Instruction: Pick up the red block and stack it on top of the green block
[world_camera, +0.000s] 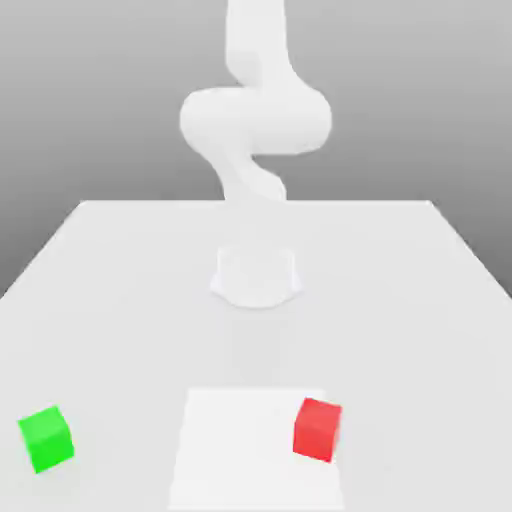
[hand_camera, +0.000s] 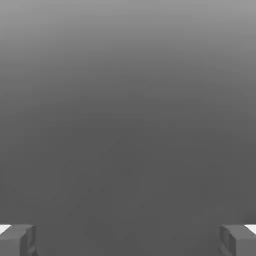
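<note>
Exterior view: a white robot arm (world_camera: 255, 110) rises in the upper centre of the frame above its round base (world_camera: 256, 276), which sits on a pale counter (world_camera: 120, 290) against a grey backdrop. The red block (world_camera: 317, 429) lies at the lower right of centre, resting on the right-hand part of a lighter white rectangular patch (world_camera: 240, 450) on the counter; its right side reaches the patch's right edge. The green block (world_camera: 46, 438) lies at the lower left of the frame, directly on the counter, to the left of the patch and well apart from the red block. Both cubes are turned slightly, each showing a lit top face and shaded side faces. Neither block is touched by the arm.

Hand view: the hand (hand_camera: 128, 240) appears as two grey fingertips (hand_camera: 17, 240) at the lower left and lower right corners of the frame, standing wide apart with nothing between them. Behind them lies a plain grey gradient, lighter toward the top.
</note>
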